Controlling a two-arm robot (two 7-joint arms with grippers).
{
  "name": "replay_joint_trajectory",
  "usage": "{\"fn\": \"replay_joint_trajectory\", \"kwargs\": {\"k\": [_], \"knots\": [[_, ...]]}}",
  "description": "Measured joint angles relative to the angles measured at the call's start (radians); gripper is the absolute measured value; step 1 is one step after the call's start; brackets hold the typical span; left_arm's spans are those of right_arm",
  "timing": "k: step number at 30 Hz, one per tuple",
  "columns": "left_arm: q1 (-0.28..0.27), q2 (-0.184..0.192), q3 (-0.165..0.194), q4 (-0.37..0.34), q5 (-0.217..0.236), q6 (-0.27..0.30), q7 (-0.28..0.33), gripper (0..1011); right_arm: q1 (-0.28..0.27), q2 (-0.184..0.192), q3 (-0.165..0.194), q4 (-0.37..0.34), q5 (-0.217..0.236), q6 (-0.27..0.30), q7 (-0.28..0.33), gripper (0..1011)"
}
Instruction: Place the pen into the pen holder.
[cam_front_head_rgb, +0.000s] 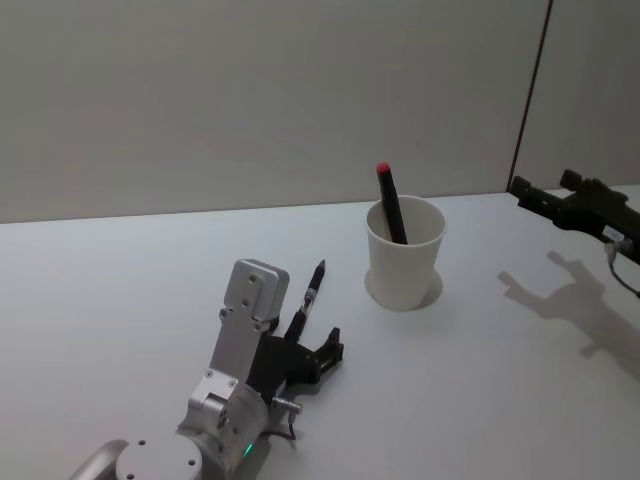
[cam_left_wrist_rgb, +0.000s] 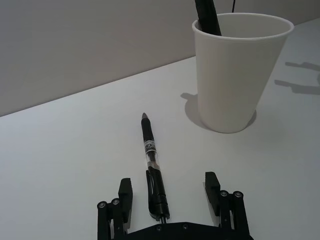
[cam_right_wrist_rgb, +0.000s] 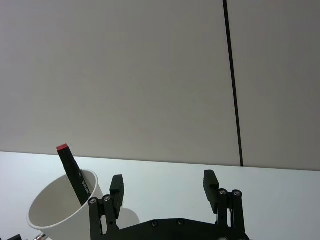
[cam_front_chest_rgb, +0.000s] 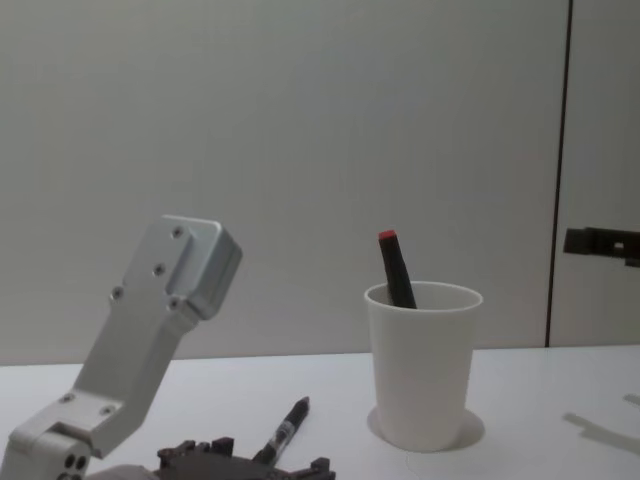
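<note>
Pen (cam_left_wrist_rgb: 151, 165): black with a clear middle section. It lies flat on the white table (cam_front_head_rgb: 120, 300), outside the cup and near it, on the robot's left of it. The tip points away from the robot, toward the back wall.

Pen holder (cam_front_head_rgb: 405, 265): a white paper cup standing upright on the table. A black marker (cam_front_head_rgb: 390, 200) with a red cap leans inside it, its top sticking out above the rim.

Left gripper (cam_left_wrist_rgb: 168, 180): low over the table, fingers spread wide. The pen's clip end lies between them, and neither finger appears to touch it. I can't tell if the fingertips rest on the table.

Right gripper (cam_right_wrist_rgb: 163, 176): raised off the table at the robot's right, well apart from the cup. Its fingers are spread and hold nothing.
</note>
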Motion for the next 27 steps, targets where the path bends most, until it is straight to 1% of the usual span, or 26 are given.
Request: {"fn": "replay_joint_trajectory", "kwargs": {"k": [5, 6, 8, 9, 10, 11, 13, 14, 16, 17, 19, 21, 24, 25, 27], "knots": [[0.000, 0.000, 0.000, 0.000, 0.003, 0.002, -0.001, 819, 0.000, 0.000, 0.000, 0.000, 0.000, 0.000, 0.000, 1002], [0.001, -0.001, 0.000, -0.001, 0.003, 0.002, -0.001, 765, 0.000, 0.000, 0.000, 0.000, 0.000, 0.000, 0.000, 1002], [0.001, -0.001, 0.000, -0.001, 0.004, 0.003, -0.001, 733, 0.000, 0.000, 0.000, 0.000, 0.000, 0.000, 0.000, 1002], [0.001, -0.001, 0.000, -0.001, 0.004, 0.003, -0.002, 676, 0.000, 0.000, 0.000, 0.000, 0.000, 0.000, 0.000, 1002], [0.001, -0.001, 0.000, -0.001, 0.005, 0.004, -0.002, 676, 0.000, 0.000, 0.000, 0.000, 0.000, 0.000, 0.000, 1002], [0.001, -0.001, 0.000, -0.001, 0.005, 0.004, -0.002, 629, 0.000, 0.000, 0.000, 0.000, 0.000, 0.000, 0.000, 1002], [0.001, -0.001, 0.000, -0.001, 0.005, 0.004, -0.002, 589, 0.000, 0.000, 0.000, 0.000, 0.000, 0.000, 0.000, 1002], [0.001, -0.001, 0.000, -0.001, 0.006, 0.004, -0.002, 534, 0.000, 0.000, 0.000, 0.000, 0.000, 0.000, 0.000, 1002], [0.001, -0.001, 0.000, -0.001, 0.006, 0.005, -0.002, 475, 0.000, 0.000, 0.000, 0.000, 0.000, 0.000, 0.000, 1002], [0.001, -0.001, 0.000, -0.001, 0.006, 0.005, -0.002, 427, 0.000, 0.000, 0.000, 0.000, 0.000, 0.000, 0.000, 1002], [0.001, -0.002, 0.000, -0.001, 0.006, 0.005, -0.003, 389, 0.000, 0.000, 0.000, 0.000, 0.000, 0.000, 0.000, 1002], [0.001, -0.002, 0.000, -0.001, 0.007, 0.005, -0.003, 306, 0.000, 0.000, 0.000, 0.000, 0.000, 0.000, 0.000, 1002], [0.001, -0.002, 0.000, -0.001, 0.007, 0.005, -0.003, 210, 0.000, 0.000, 0.000, 0.000, 0.000, 0.000, 0.000, 1002], [0.001, -0.002, 0.000, -0.001, 0.007, 0.005, -0.003, 186, 0.000, 0.000, 0.000, 0.000, 0.000, 0.000, 0.000, 1002], [0.001, -0.002, 0.000, -0.001, 0.007, 0.005, -0.003, 170, 0.000, 0.000, 0.000, 0.000, 0.000, 0.000, 0.000, 1002]]}}
